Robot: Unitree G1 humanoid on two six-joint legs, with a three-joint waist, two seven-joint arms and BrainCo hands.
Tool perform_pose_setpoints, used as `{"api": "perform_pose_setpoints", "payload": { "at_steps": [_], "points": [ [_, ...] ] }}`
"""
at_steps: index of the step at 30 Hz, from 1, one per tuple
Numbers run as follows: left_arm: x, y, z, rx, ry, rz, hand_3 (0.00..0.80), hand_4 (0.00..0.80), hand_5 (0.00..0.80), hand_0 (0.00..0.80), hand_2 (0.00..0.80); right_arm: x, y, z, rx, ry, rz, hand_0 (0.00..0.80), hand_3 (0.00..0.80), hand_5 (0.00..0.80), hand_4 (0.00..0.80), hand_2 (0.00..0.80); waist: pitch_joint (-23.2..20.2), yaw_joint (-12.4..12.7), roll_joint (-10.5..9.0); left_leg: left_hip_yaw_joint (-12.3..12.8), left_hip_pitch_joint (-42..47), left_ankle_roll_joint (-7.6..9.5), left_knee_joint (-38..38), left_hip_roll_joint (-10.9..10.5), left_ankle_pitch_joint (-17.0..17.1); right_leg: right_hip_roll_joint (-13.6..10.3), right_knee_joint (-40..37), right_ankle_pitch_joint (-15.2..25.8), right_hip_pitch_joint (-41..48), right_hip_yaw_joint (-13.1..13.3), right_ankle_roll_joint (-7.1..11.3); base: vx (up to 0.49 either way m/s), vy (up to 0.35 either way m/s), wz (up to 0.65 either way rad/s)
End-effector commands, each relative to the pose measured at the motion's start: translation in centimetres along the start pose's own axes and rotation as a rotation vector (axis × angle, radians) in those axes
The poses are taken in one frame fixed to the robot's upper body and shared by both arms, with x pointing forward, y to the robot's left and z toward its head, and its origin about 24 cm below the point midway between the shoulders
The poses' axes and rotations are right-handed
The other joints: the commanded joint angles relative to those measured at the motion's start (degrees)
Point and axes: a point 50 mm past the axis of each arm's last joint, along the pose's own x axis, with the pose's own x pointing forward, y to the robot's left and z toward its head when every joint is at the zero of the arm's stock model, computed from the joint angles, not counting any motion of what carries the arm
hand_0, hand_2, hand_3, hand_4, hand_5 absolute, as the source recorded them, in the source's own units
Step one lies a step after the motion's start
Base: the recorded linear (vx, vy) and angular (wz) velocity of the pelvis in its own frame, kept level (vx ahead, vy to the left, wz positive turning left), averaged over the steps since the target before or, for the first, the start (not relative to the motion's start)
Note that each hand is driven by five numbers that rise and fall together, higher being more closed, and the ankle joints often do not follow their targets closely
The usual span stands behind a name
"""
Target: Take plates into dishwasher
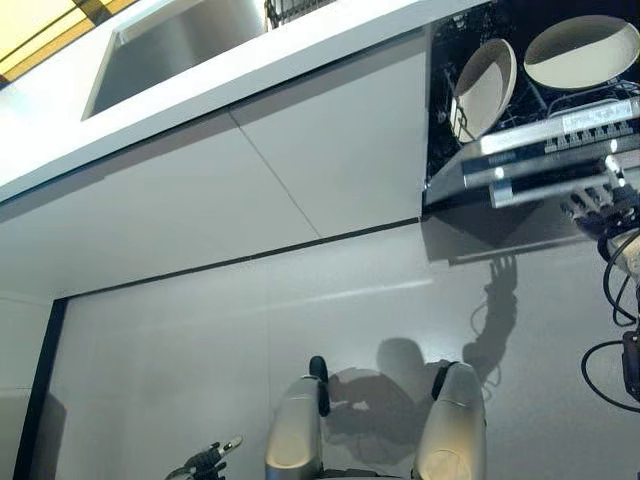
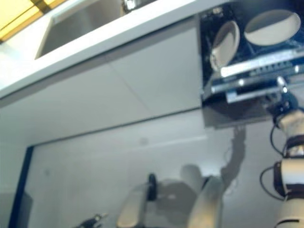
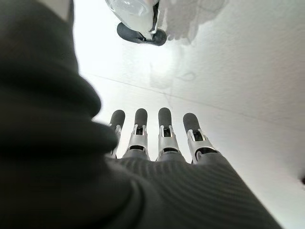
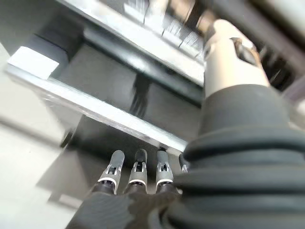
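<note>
The dishwasher (image 1: 530,155) stands open at the upper right, its silver door (image 4: 100,107) lowered and a rack above it. Two pale plates sit in the rack. One plate (image 1: 485,85) stands on edge, and the other plate (image 1: 580,50) lies tilted to its right. My right hand (image 1: 608,200) is at the door's front edge, open and holding nothing. In the right wrist view its straight fingers (image 4: 138,174) reach under the door's edge and the thumb (image 4: 233,57) points up by the rack. My left hand (image 3: 164,138) hangs low at the lower left (image 1: 212,458), open and empty.
A white counter (image 1: 300,50) with a steel sink (image 1: 170,45) runs across the top left, with flat white cabinet fronts (image 1: 300,160) below it. Pale floor (image 1: 200,350) spreads in front, with a dark strip (image 1: 40,390) at the left.
</note>
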Motion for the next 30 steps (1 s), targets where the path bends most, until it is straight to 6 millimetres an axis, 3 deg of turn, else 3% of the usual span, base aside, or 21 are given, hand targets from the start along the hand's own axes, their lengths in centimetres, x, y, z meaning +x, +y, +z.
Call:
{"api": "perform_pose_setpoints", "payload": {
  "at_steps": [1,12,15,19,23,25,30],
  "points": [
    [-1.1,4.2,1.3,0.094,-0.009,0.101,0.000,0.000,0.000,0.000,0.000,-1.5,13.2,6.9,0.140,-0.285,0.554,0.000,0.000,0.000,0.000,0.000,-5.1,4.2,-6.20,1.6,-1.0,1.80,8.2,-0.8,3.8,2.1,-4.1,-0.6,8.3,-1.2,-4.00,0.073,-0.027,0.13],
    [-1.2,4.6,0.7,0.144,-0.016,0.113,0.000,0.000,0.000,0.000,0.000,-0.2,7.7,4.2,-0.041,-0.201,0.345,0.000,0.000,0.000,0.000,0.000,-6.2,3.9,-8.65,3.2,3.3,1.52,4.4,0.2,3.3,2.6,-11.9,2.8,14.0,-1.7,-2.36,0.064,0.047,0.04],
    [-0.9,4.2,0.9,0.151,-0.025,0.119,0.000,0.000,0.000,0.000,0.000,0.1,4.3,1.9,-0.143,-0.109,0.243,0.000,0.000,0.000,0.000,0.000,-7.6,3.2,-10.49,4.6,5.9,1.58,0.9,0.4,3.2,3.2,-17.1,5.2,16.8,-1.8,-1.51,0.097,0.061,-0.04],
    [-0.7,3.6,1.1,0.174,-0.030,0.120,0.000,0.000,0.000,0.000,0.000,0.0,0.0,-2.0,-0.313,0.027,0.121,0.000,0.000,0.000,0.000,0.000,-10.1,2.6,-13.12,6.2,9.9,1.76,-5.4,0.3,2.9,3.9,-24.8,8.4,20.7,-1.7,0.15,0.074,0.030,-0.15],
    [-0.4,2.8,1.0,0.206,-0.012,0.106,0.000,0.000,0.000,0.000,0.000,-1.6,-6.2,-8.3,-0.646,0.216,-0.029,0.000,0.000,0.000,0.000,0.000,-13.4,1.2,-15.19,7.3,14.7,2.34,-16.1,-0.8,4.0,5.0,-33.8,12.6,24.2,-1.0,2.35,0.073,0.051,-0.15],
    [-0.3,2.5,1.0,0.256,-0.008,0.105,0.000,0.000,0.000,0.000,0.000,-3.3,-9.1,-12.2,-0.756,0.342,-0.066,0.000,0.000,0.000,0.000,0.000,-15.4,0.5,-15.85,7.6,16.9,2.33,-21.4,-1.1,5.7,5.6,-38.0,14.9,25.6,-0.8,3.31,0.059,0.035,-0.03],
    [0.0,1.8,1.2,0.366,0.020,0.084,0.000,0.000,0.000,0.000,0.000,-8.3,-13.2,-20.7,-0.854,0.597,-0.064,0.000,0.000,0.000,0.000,0.000,-18.7,-0.9,-16.46,9.3,20.6,2.13,-30.3,-1.6,8.3,6.4,-44.7,17.9,28.1,-2.4,4.72,0.020,0.030,-0.07]
  ]
}}
